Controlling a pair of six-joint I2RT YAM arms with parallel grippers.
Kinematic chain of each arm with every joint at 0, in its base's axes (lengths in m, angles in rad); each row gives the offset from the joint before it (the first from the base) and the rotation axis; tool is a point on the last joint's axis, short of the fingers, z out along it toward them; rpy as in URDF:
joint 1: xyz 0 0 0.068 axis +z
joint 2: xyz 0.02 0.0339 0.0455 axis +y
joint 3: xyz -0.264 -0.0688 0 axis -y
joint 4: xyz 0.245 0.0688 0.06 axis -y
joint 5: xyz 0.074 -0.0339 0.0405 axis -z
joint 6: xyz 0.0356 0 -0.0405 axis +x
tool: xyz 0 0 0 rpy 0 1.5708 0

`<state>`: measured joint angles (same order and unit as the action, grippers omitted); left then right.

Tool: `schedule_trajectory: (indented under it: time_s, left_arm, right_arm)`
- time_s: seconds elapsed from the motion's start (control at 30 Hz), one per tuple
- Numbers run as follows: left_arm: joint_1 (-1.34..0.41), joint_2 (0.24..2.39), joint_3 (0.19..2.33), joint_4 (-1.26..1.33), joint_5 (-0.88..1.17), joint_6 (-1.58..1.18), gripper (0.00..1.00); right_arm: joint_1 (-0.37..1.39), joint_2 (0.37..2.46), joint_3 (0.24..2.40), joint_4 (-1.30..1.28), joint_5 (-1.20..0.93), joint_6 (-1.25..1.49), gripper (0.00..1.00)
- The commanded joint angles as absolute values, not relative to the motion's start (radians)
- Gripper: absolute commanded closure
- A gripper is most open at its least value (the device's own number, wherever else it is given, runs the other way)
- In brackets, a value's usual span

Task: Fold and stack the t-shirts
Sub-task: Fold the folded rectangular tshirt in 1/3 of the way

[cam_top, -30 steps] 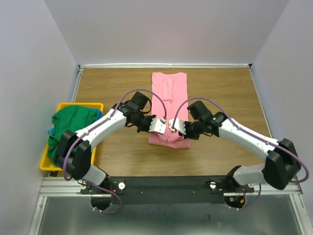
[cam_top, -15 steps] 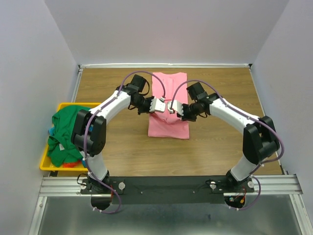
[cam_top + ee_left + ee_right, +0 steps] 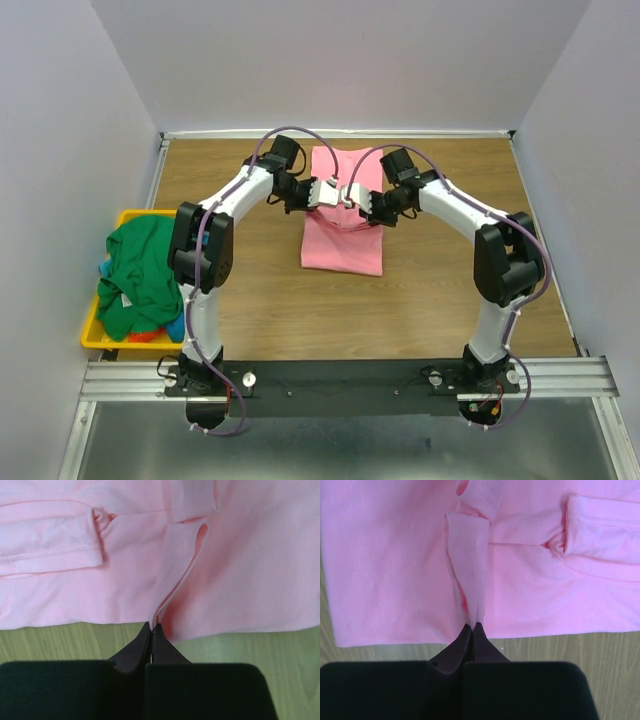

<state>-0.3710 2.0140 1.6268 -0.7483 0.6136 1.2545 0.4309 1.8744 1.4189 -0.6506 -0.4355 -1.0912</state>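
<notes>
At the left edge of the desk point(image 3: 250, 290) stands a yellow bin point(image 3: 92, 338). A crumpled green shirt point(image 3: 135, 270) fills it and stays inside its near right rim. A bit of blue cloth point(image 3: 105, 268) shows at the left of the bin and a bit of orange cloth point(image 3: 150, 337) shows at its near side.

The left arm point(image 3: 225, 200) reaches far forward and bends in toward the middle. The left fingers point(image 3: 324, 192) are clenched, tips pressed together, grasping a pinch of the pink shirt point(image 3: 343, 240). In the left wrist view a narrow ridge of pink cloth point(image 3: 172, 575) rises from the shirt and runs straight into the closed tips point(image 3: 150, 636). A folded-in sleeve point(image 3: 50, 545) lies flat to the upper left of it.

The pink shirt lies at the middle of the desk toward the far side, as a long narrow shape. Its near part rests flat on the wood, and its middle is bunched and raised where both pairs of fingers meet over it.

The right arm point(image 3: 450, 210) mirrors the left. The right fingers point(image 3: 351, 195) are likewise clenched, grasping a hemmed fold of the pink shirt point(image 3: 470, 570) that stands up into the tips point(image 3: 470, 635). A second sleeve point(image 3: 600, 530) lies flat to the upper right. The two pairs of fingers sit just beside each other, and whether they touch cannot be told.
</notes>
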Motion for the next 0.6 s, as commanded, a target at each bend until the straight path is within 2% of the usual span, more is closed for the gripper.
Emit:
schedule_trajectory:
  time_s: [0.0, 0.57]
  left_arm:
    - [-0.35, 2.072, 1.709, -0.776, 0.624, 1.275, 1.0]
    - [-0.308, 2.166, 1.839, -0.791, 0.606, 1.282, 1.0]
  right_arm:
    - [0.41, 1.925, 1.479, -0.661, -0.453, -1.115, 1.0]
    - [0.39, 2.043, 1.62, -0.661, -0.457, -1.094, 1.0]
